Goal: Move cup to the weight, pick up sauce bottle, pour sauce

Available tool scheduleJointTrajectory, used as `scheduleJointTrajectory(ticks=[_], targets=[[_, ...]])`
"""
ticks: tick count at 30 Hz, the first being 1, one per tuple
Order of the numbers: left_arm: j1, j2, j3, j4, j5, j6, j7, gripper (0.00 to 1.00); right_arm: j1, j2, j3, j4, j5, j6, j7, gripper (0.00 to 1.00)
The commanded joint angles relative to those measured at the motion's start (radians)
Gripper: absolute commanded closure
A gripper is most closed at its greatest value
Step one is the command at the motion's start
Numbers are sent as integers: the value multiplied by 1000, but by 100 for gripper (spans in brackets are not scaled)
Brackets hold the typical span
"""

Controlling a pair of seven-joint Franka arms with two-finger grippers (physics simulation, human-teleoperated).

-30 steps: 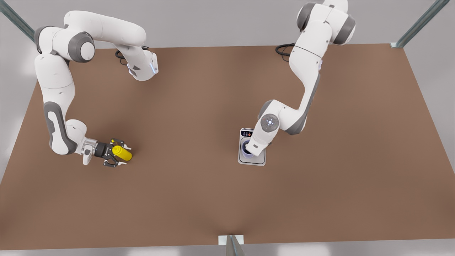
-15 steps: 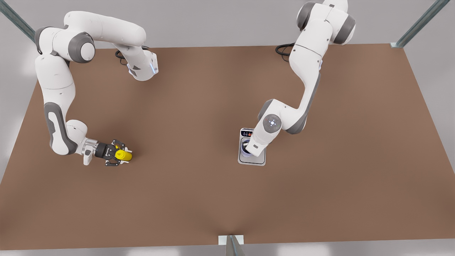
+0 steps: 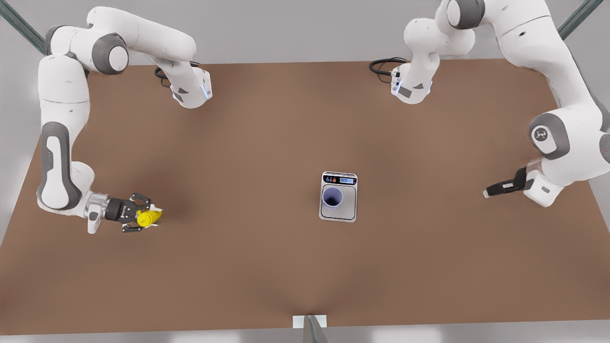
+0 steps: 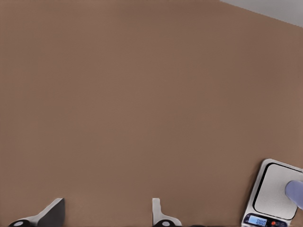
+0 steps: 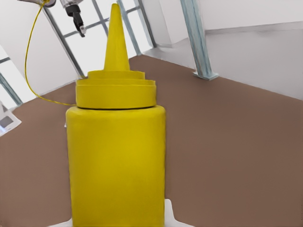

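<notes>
At the front view's left, the right gripper [image 3: 143, 218] hangs low over the brown table [image 3: 248, 267], its dark fingers [image 3: 127, 229] pinching the yellow sauce bottle [image 3: 148, 217] from both sides. In the right wrist view the sauce bottle [image 5: 116, 156] sits between the fingers, its ridged cap and pointed nozzle [image 5: 115, 38] pointing up, and a pale finger pad [image 5: 173, 218] shows against its base.

Near the middle of the table lies the weight [image 3: 338, 196], a flat scale with a silver-grey plate and a dark display strip [image 3: 339, 179] at its far end. The lavender cup [image 3: 332, 198] stands upright on the plate, mouth open upward, toward the plate's side nearer the bottle. No fingers are near it.

At the front view's right, the left gripper [image 3: 493, 190] is held above the table, well apart from the weight, its tip pointing toward it. In the left wrist view its two fingers [image 4: 51, 213] are spread with bare table [image 4: 142, 104] between them. The weight [image 4: 274, 189] and the cup [image 4: 294, 191] lie off to one side of the fingers, outside the gap.
</notes>
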Motion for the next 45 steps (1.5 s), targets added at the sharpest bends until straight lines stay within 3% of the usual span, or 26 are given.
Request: scheduleJointTrajectory(ticks=[1, 2, 9, 12, 17, 19, 24, 26, 32, 45], targets=[[81, -35, -127, -5, 192, -9, -5, 0, 14, -8, -2, 13, -20, 5, 33, 42], [98, -76, -186, -4, 215, -54, -5, 0, 34, -45, 0, 28, -73, 41, 119, 42], [-16, -76, -189, 105, 264, -93, -159, 0, 317, -189, 6, 31, -431, 346, 519, 42], [-16, -76, -189, 137, 266, -95, -159, 0, 395, -216, 97, 53, -690, 424, 911, 42], [-14, -43, -182, 180, 266, -84, -159, 0, 406, -201, 405, 62, -1245, 510, 1514, 42], [-14, -43, -180, 183, 267, -83, -157, 0, 507, -190, 410, 64, -1354, 510, 1600, 42], [-14, -40, -180, 190, 266, -83, -157, 0, 688, -141, 410, 108, -1655, 469, 1604, 42], [-13, -38, -180, 190, 266, -83, -157, 0, 768, -42, 410, 251, -1741, 332, 1599, 42], [-13, -32, -180, 203, 267, -83, -159, 0, 857, 14, 410, 264, -1905, 268, 1521, 42], [-14, -32, -180, 211, 269, -83, -157, 0, 864, 95, 396, 309, -1908, 268, 1490, 41]])
